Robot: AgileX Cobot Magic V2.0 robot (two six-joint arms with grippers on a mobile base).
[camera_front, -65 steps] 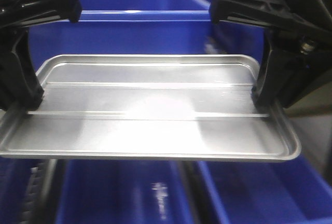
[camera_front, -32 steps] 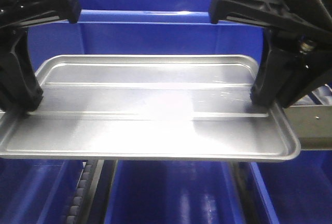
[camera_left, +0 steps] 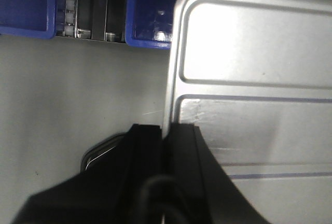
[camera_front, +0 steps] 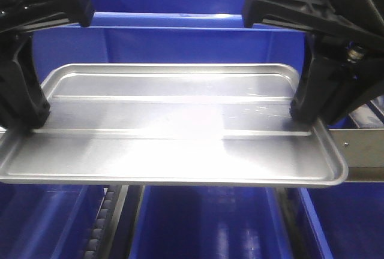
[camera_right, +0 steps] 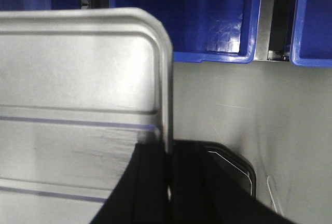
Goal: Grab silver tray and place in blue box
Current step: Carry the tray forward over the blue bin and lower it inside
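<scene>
Left gripper (camera_left: pixel 166 130) at 9 o'clock and right gripper (camera_right: pixel 168 149) at 3 each clench a short rim of the airborne, level silver tray (camera_front: pixel 180 121); both arms should advance together toward the blue box (camera_front: pixel 180 43) at 12, lowering squarely.

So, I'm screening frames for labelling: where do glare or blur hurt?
Front view: white glare across the silver tray; left wrist view: its upper panel overexposed, jaws black and soft; right wrist view: even light, jaws featureless.
</scene>
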